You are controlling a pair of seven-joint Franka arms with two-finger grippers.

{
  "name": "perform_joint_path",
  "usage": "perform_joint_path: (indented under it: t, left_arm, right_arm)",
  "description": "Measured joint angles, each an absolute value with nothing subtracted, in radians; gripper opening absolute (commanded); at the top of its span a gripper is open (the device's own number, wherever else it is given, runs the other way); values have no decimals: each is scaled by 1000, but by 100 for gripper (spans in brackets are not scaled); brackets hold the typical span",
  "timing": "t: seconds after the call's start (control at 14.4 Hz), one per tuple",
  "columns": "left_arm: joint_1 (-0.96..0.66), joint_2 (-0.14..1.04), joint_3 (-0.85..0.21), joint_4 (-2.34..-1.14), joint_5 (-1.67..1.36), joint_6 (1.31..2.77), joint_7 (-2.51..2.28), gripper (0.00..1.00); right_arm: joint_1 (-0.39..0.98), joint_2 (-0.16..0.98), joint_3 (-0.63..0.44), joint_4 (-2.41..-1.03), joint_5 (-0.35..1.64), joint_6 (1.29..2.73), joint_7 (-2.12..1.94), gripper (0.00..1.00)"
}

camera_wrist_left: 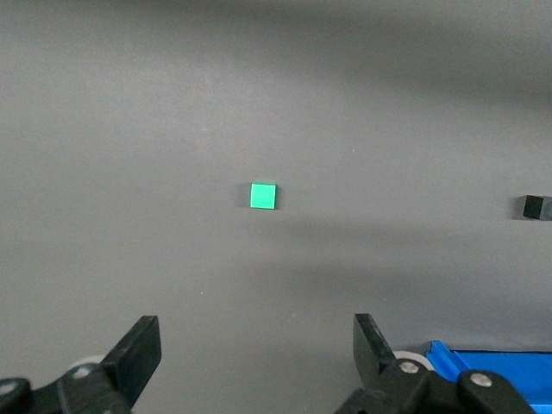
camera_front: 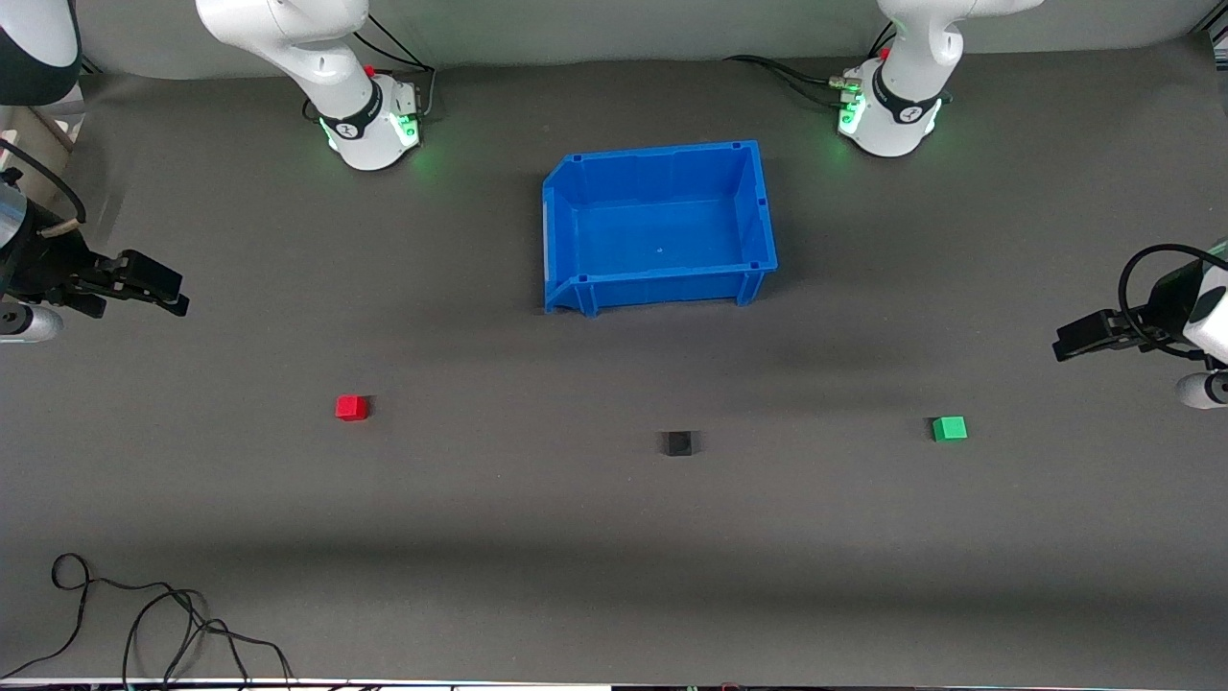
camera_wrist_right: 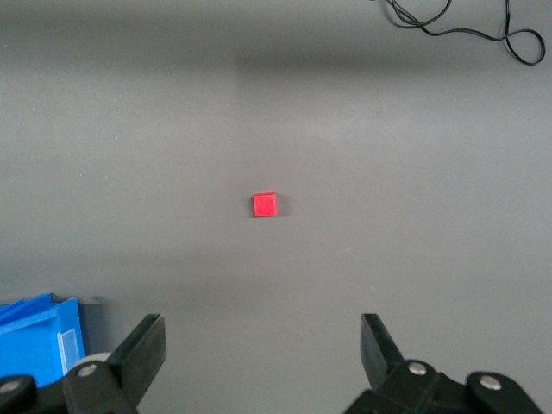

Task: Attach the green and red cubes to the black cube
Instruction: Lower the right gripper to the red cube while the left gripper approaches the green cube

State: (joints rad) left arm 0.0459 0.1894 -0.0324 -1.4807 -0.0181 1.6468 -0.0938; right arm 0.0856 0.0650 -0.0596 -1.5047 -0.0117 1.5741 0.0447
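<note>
grey matting (camera_front: 614,537) covers the whole table, with both arm bases standing along its upper edge in the front view. a blue bin (camera_front: 566,240), the biggest thing on it, sits between the two bases and a little nearer the camera, nothing visible inside. a loose black cable (camera_front: 144,614) coils on the mat at the right arm's end, nearest the camera; the right wrist view catches it too, the left wrist view does not.

the left gripper (camera_front: 1065,345) hangs over the mat at the left arm's end, fingers spread wide with nothing between them, as the left wrist view (camera_wrist_left: 254,354) makes plain. the right gripper (camera_front: 173,293) hangs over the right arm's end, likewise wide open and empty (camera_wrist_right: 263,354). both arms seem to be waiting, though from the front their fingers show only side-on.

the green cube (camera_front: 949,428) lies on the mat well apart from the left gripper, centred ahead of its fingers in the left wrist view (camera_wrist_left: 263,196). the red cube (camera_front: 351,407) lies the same way ahead of the right gripper (camera_wrist_right: 265,204). the black cube (camera_front: 679,442) rests between the two coloured ones, apart from both; only the left wrist view (camera_wrist_left: 535,206) picks it up at its edge.
</note>
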Motion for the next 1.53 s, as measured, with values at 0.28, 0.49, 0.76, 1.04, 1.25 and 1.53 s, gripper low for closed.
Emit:
perform_joint_path:
  t: [0.28,0.49,0.76,1.04,1.25,1.53]
  left_arm:
    - [48,189,-30,-1481,-18,1647,-94,100]
    - [48,189,-29,-1481,-18,1647,-94,100]
    - [50,190,-29,-1484,-18,1648,-95,100]
    - [56,195,-27,-1522,-18,1673,-139,100]
    - [72,208,-22,-1620,-18,1794,-142,100]
    - [78,252,-21,-1763,-17,1961,-192,100]
  right_arm:
    - [85,65,-61,-1505,-12,1574,45,100]
    - [85,65,-63,-1505,-12,1573,45,100]
    - [85,67,-63,-1505,-12,1571,45,100]
    - [82,86,-65,-1508,-12,1566,45,100]
    - [83,116,-66,-1523,-12,1566,45,100]
    - [86,194,-64,-1531,-12,1593,44,100]
